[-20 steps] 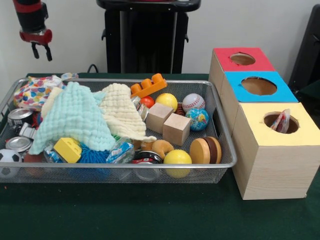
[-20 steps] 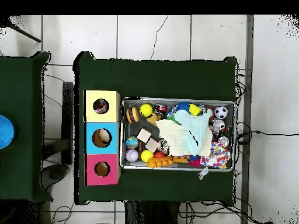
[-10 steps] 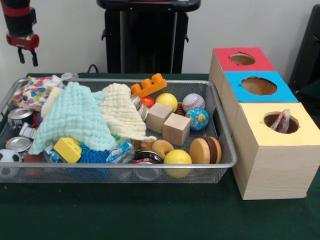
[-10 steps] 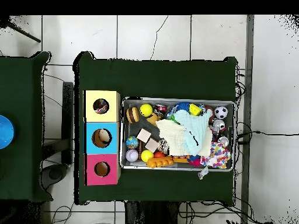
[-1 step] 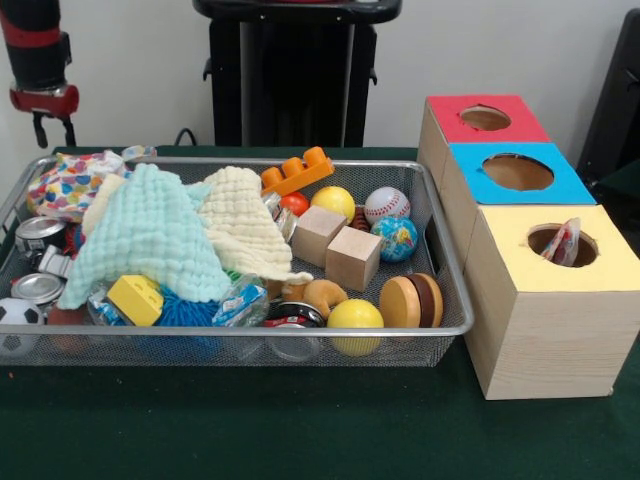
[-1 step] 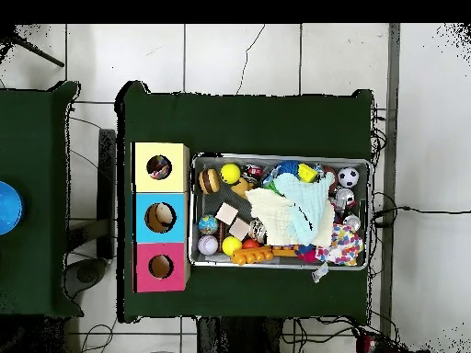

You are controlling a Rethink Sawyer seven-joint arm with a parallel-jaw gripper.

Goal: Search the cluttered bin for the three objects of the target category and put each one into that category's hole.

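My tool (image 5: 55,128) hung empty above the bin's corner by the patterned cloth (image 5: 68,183), fingers spread a little, touching nothing. The green counter (image 5: 300,430) carried the wire bin (image 5: 452,300), and just beside it a row of three boxes: yellow box (image 5: 555,300), blue box (image 5: 520,175), red box (image 5: 483,118). A packet (image 5: 565,243) stuck up from the yellow hole. In the bin a mint cloth (image 5: 150,235) and cream cloth (image 5: 240,225) overlay clutter; two wooden cubes (image 5: 353,257), balls (image 5: 387,205) and cans (image 5: 38,289) lay uncovered.
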